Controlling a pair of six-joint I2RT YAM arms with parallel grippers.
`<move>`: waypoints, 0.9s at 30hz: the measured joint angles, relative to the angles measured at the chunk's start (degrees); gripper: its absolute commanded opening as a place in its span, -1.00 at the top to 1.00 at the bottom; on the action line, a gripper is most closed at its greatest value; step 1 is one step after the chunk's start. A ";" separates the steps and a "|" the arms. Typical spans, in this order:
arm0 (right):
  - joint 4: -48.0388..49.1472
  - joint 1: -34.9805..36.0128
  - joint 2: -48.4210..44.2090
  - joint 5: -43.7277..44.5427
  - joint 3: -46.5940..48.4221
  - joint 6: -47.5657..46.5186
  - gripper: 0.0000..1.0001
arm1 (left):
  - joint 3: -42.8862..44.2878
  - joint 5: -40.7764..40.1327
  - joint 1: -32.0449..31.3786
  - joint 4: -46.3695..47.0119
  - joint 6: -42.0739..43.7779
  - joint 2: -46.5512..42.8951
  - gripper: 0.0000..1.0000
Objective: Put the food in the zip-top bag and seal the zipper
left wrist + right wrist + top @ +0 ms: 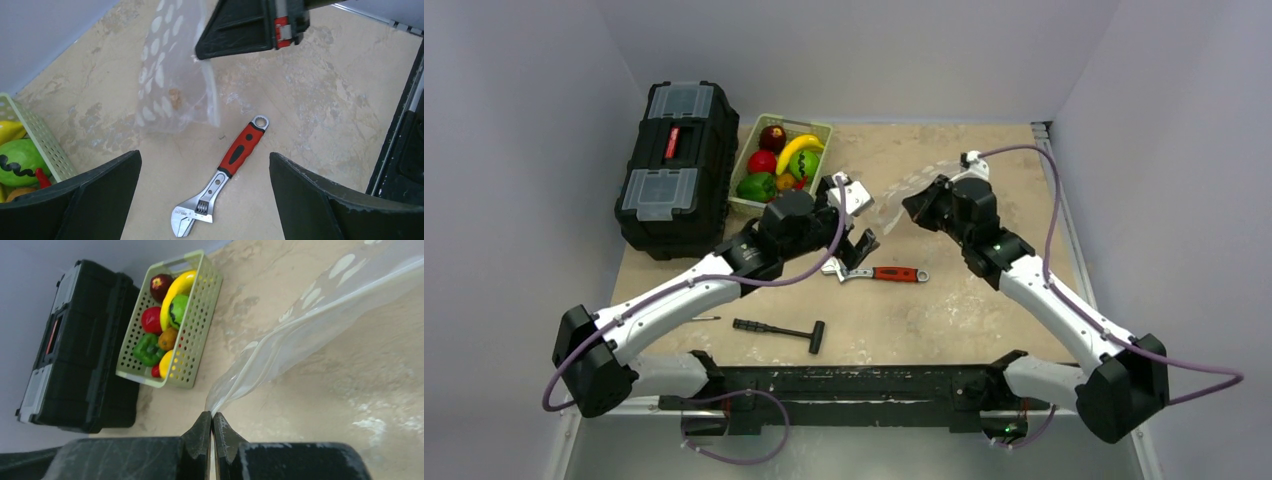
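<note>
The clear zip-top bag (911,190) with white polka dots hangs from my right gripper (916,207), which is shut on its edge; it also shows in the right wrist view (300,330) and the left wrist view (172,90). My right gripper (211,417) pinches the bag's corner. The food (776,165) lies in a pale green basket (742,205); it also shows in the right wrist view (165,320). My left gripper (861,245) is open and empty, above a wrench, right of the basket. In its own view my left gripper (205,175) stands wide. The zipper is not clear to see.
A red-handled adjustable wrench (879,272) lies mid-table, also in the left wrist view (220,175). A black toolbox (674,165) stands left of the basket. A black hammer (784,332) and a small screwdriver (707,319) lie near the front.
</note>
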 measured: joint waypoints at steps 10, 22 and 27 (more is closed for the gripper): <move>-10.58 11.47 8.35 0.28 8.07 12.83 1.00 | -0.98 -13.55 -9.64 3.96 8.70 6.80 -0.78; -13.46 11.74 3.39 -0.02 4.52 25.77 1.00 | 0.07 -28.44 -11.08 1.97 10.45 13.09 -0.26; -13.09 11.65 0.98 -0.66 4.02 28.59 1.00 | 0.24 -28.44 -11.32 2.75 10.40 12.92 0.90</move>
